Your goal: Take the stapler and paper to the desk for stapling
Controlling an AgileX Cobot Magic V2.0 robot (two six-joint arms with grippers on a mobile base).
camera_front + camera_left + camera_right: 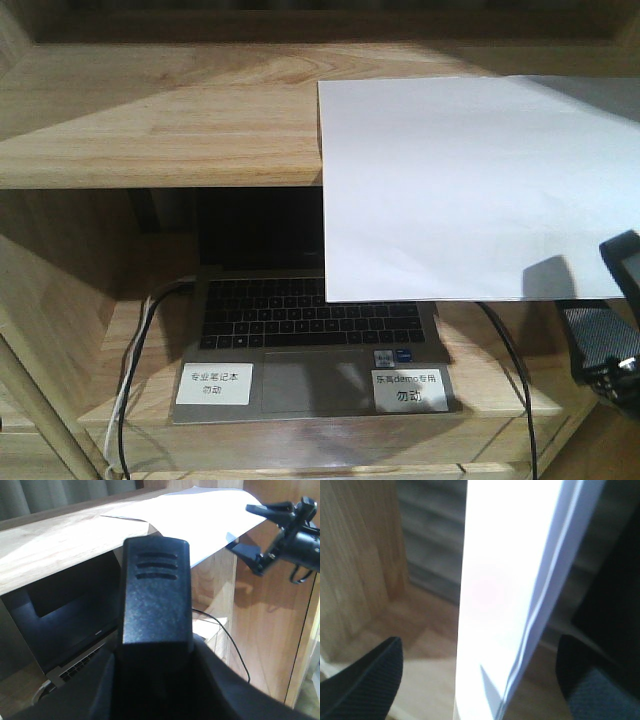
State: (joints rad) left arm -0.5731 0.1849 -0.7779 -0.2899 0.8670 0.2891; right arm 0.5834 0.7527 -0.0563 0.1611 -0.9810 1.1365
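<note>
**Straddling the overhanging sheet, with the stapler held in the other arm**

We find the paper (470,190) lying flat on the upper shelf board (160,120). Its near part hangs past the board's front edge and covers part of the laptop (310,330) screen in the compartment below. We judge that this overhang is what makes a grasp possible: a thin sheet flat on wood offers no grip, but a free margin can be pinched from above and below.

The right gripper (241,527) is posed for that pinch. In the left wrist view, one finger sits over the sheet's right front corner and the other sits under it. In the right wrist view, the paper runs edge-on between the fingers (367,680), with a gap at each side. We read this tool as spread apart and touching nothing.

The left gripper (157,680) is raised in front of the shelf, facing the laptop compartment. A black ridged block, which we take to be the stapler (157,590), fills the middle of its camera view. Dark finger shapes close in on the block from both sides below. We judge this tool clamped on the stapler, though the contact faces are hidden.

We cannot identify the desk in any view, and neither item has reached it yet.
</note>
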